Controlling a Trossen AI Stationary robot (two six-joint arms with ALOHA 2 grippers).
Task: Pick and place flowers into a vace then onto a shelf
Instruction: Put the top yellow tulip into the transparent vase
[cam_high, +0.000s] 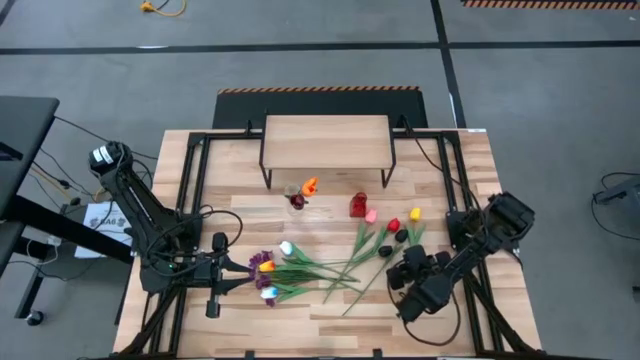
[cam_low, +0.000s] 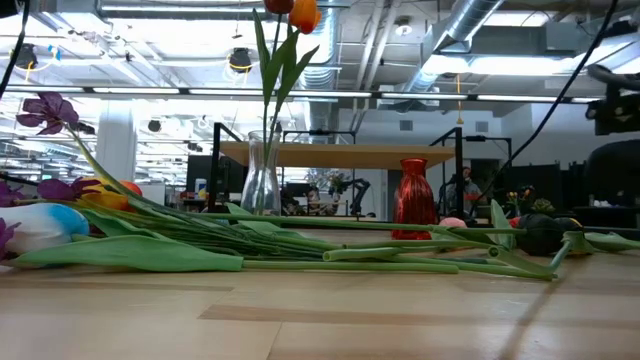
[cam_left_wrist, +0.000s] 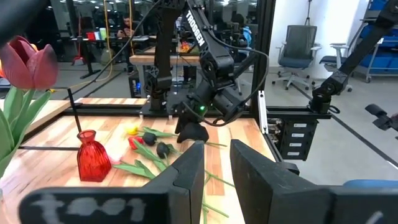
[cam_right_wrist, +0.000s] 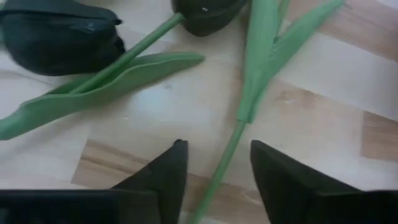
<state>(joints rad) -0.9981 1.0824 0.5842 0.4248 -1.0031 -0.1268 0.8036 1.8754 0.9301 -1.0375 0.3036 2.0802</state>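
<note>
Right gripper (cam_right_wrist: 214, 163) fingers stood apart, straddling a thin green tulip stem (cam_right_wrist: 219, 165) on the table; it needed centring low before closing. Left gripper (cam_left_wrist: 214, 165) fingers slightly apart, empty.

Two black jointed arms, black cables trailing; white lettering on right arm (cam_left_wrist: 198, 34); blunt dark wedge fingers (cam_right_wrist: 166, 171).

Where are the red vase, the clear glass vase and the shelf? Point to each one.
red vase (cam_low: 414, 203), low view, on its ribbed body.
clear glass vase (cam_low: 261, 185), low view, on its lower body.
shelf (cam_high: 325, 138), high view, on its bare wooden top.
</note>
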